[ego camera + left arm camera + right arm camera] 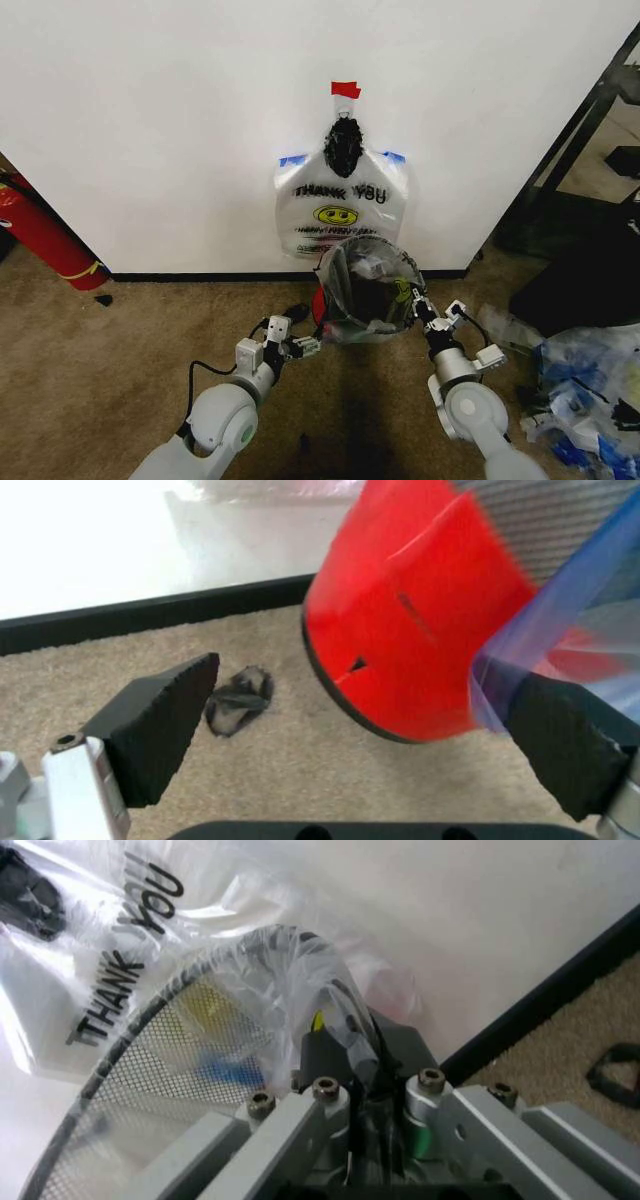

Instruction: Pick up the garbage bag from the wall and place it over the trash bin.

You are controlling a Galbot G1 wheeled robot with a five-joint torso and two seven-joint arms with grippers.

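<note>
The trash bin [365,300], round black mesh with a red base [410,630], stands on the carpet against the white wall [150,120]. The garbage bag [338,268], thin clear bluish film, is draped over its rim; it also crosses the mesh [260,990]. My right gripper [412,298] is at the bin's right rim, shut on the bag's edge [345,1054]. My left gripper [300,345] is low beside the bin's left base, open [365,682], with blue-tinted film [560,622] hanging by one black pad [565,742].
A white "THANK YOU" bag [340,205] hangs taped on the wall just behind the bin. A red fire extinguisher [40,235] leans at far left. A heap of plastic bags [590,390] and a dark rack [590,130] crowd the right. A black scrap [238,699] lies on the carpet.
</note>
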